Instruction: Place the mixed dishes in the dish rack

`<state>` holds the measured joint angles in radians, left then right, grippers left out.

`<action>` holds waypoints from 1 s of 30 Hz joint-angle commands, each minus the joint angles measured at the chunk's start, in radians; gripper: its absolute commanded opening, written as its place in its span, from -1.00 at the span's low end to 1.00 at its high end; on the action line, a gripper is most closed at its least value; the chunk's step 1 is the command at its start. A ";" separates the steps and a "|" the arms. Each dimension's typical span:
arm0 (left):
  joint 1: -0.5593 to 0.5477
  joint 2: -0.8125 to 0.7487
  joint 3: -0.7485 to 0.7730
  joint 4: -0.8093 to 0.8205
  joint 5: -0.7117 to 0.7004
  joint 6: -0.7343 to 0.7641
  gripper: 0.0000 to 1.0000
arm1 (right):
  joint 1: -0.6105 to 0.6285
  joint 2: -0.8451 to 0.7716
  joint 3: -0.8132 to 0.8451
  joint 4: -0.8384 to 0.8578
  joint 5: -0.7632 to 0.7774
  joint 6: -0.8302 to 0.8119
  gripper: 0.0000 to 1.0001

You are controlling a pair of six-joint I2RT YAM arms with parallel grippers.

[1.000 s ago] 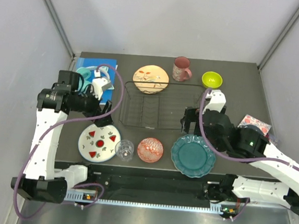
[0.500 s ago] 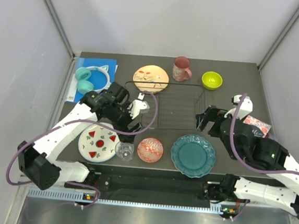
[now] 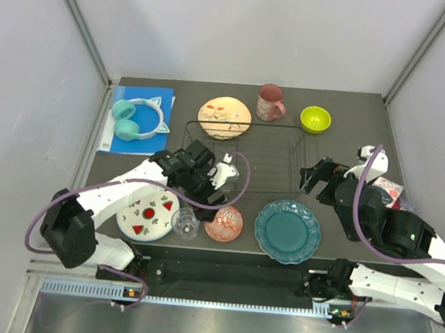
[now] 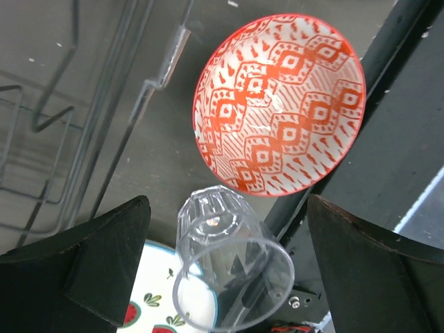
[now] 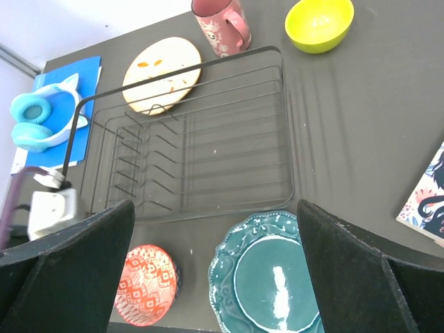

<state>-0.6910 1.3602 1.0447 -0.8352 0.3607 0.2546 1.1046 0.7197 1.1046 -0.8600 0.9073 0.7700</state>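
The black wire dish rack (image 5: 208,149) sits mid-bench (image 3: 352,115), every dish outside it: teal scalloped plate (image 3: 287,231) at 5 o'clock, white watermelon-print plate (image 3: 147,213) at 7, cream floral plate (image 3: 224,118) at 11, red-patterned bowl (image 4: 277,104) at 6, lime-green bowl (image 3: 315,118) at 1, pink mug (image 3: 270,102) at 12, and small clear glass (image 4: 229,270) at 7. Left pincer (image 4: 227,200) and right pincer (image 5: 215,205) both gape wide, gripping nothing.

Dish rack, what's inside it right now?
Only bare wires in the dish rack; no dish shows inside. In the top view the left arm hides its near-left corner.
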 commanded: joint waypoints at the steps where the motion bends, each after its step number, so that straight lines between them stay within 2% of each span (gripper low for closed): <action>1: -0.018 0.036 -0.035 0.117 -0.026 -0.026 0.98 | 0.014 0.001 0.015 0.036 0.038 -0.015 0.99; 17: -0.042 0.183 -0.112 0.283 -0.035 -0.026 0.98 | 0.012 -0.028 -0.009 0.050 0.033 -0.034 0.99; 21: -0.048 0.189 -0.126 0.291 -0.029 -0.037 0.85 | 0.014 -0.037 -0.017 0.045 0.028 -0.029 1.00; 22: -0.050 0.189 -0.130 0.291 -0.025 -0.037 0.72 | 0.014 -0.037 -0.018 0.044 0.030 -0.029 0.99; 24: -0.056 0.182 -0.130 0.292 -0.026 -0.041 0.63 | 0.014 -0.037 -0.022 0.044 0.028 -0.031 1.00; 25: -0.054 0.177 -0.127 0.292 -0.023 -0.046 0.51 | 0.012 -0.039 -0.023 0.044 0.027 -0.031 0.99; 28: -0.061 0.166 -0.115 0.285 -0.023 -0.051 0.05 | 0.014 -0.039 -0.034 0.047 0.024 -0.028 0.99; 29: -0.065 0.166 -0.114 0.280 -0.025 -0.049 -0.34 | 0.014 -0.040 -0.035 0.049 0.022 -0.029 0.99; 30: -0.065 0.166 -0.111 0.278 -0.028 -0.051 -0.46 | 0.014 -0.040 -0.040 0.050 0.021 -0.028 0.99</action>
<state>-0.7441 1.5494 0.9195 -0.5831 0.3374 0.2077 1.1046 0.6899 1.0801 -0.8402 0.9230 0.7517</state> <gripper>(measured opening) 0.403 0.996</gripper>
